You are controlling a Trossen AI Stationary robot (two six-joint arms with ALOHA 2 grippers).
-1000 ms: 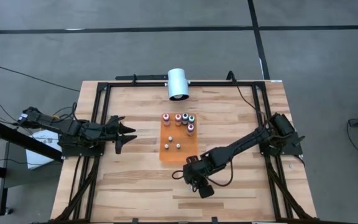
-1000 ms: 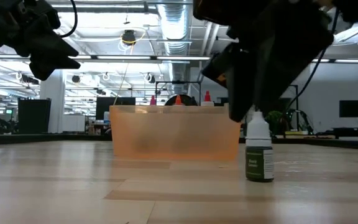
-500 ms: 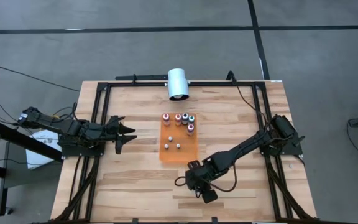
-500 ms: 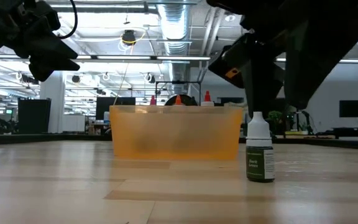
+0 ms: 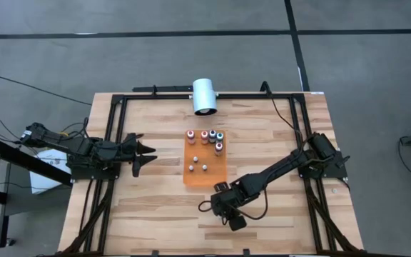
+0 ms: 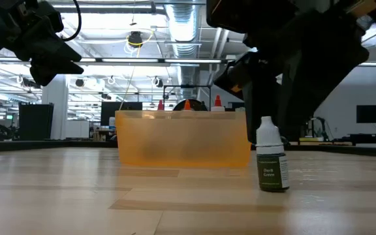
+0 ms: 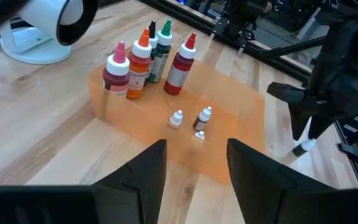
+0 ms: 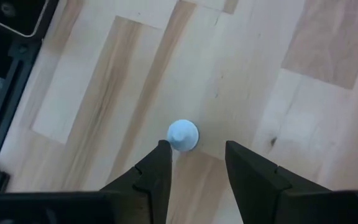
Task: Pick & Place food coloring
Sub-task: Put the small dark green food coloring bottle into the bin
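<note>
A tiny dark green food coloring bottle [image 6: 273, 171] with a white cap [image 8: 182, 135] stands upright on the wood, near the orange tray [image 5: 193, 176]. My right gripper [image 8: 194, 152] hovers open right over it, pointing down, with the cap just below and between the fingertips. In the high view the gripper [image 5: 221, 203] hides the bottle. The tray holds several taller coloured bottles [image 7: 148, 59] at its far end and three tiny ones [image 7: 194, 121] in the middle. My left gripper [image 5: 148, 151] waits open at the table's left, facing the tray.
A big white cylinder [image 5: 205, 96] lies at the table's far edge behind the tray. Black frame rails [image 5: 113, 143] run along the left, right and far sides. Bare wood lies on the near side of the tray, around the right gripper.
My right gripper has shifted slightly toward the table's near edge over the dark green bottle and has stayed open. The bottle stands where it was.
</note>
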